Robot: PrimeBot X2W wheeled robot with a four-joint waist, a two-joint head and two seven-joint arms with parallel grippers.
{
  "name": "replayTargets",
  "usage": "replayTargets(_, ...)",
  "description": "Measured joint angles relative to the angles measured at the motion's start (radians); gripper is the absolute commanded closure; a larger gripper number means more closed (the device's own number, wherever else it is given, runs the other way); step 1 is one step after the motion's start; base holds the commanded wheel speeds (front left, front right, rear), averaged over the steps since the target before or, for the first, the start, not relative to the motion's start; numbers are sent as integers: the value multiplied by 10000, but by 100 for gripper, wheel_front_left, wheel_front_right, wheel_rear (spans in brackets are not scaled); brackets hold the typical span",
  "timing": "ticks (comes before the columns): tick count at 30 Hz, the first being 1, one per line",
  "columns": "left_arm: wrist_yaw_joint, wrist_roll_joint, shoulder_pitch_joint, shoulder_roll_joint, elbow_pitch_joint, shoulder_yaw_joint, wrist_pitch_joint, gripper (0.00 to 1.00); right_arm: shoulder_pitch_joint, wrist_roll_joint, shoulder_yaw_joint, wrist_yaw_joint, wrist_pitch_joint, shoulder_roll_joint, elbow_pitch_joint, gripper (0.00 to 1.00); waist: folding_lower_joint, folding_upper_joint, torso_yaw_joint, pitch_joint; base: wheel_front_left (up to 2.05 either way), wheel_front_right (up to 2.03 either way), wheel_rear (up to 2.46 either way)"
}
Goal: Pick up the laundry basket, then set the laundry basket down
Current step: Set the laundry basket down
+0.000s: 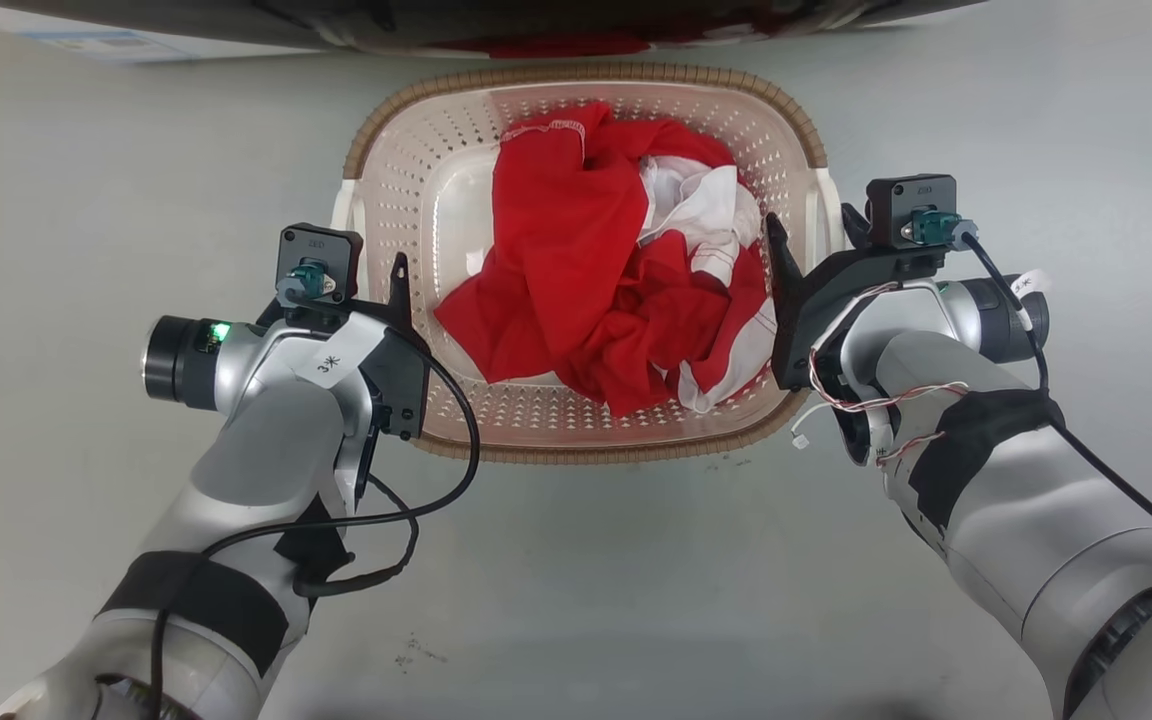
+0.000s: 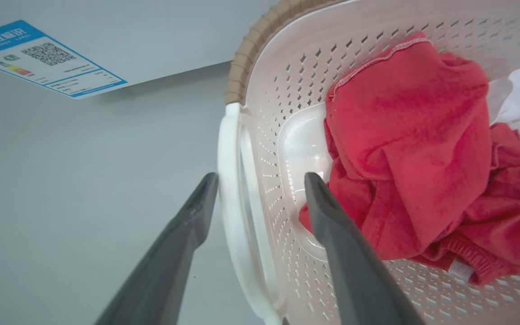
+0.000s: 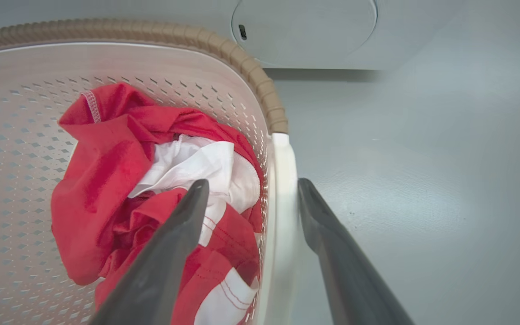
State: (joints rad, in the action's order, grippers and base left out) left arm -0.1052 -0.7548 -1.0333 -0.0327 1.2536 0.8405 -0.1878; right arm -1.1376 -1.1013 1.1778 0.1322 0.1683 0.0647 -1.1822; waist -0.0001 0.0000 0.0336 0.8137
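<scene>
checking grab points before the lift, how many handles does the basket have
2. The left handle sits between the left gripper's open fingers; the right handle between the right gripper's. Both are on the laundry basket's short sides; no others seem hidden.

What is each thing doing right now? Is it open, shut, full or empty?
laundry basket: upright, partly full.
red and white clothes: crumpled in a heap inside the basket.
left tool: open, astride the left handle.
right tool: open, astride the right handle.
</scene>
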Motion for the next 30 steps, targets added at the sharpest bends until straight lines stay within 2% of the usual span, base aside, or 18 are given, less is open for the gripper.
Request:
replayTargets(14,12,-105,608,13,44,-59,-169,0,289,-29,81,-2,213,-25,-238,0,0,0,-2,-993,0,0,0)
replayTargets(30,453,-560,1496,15,-270,-439,-606,0,1239,-186,-224,-2,800,-27,-190,0,-1,0,48,-2896,0,0,0)
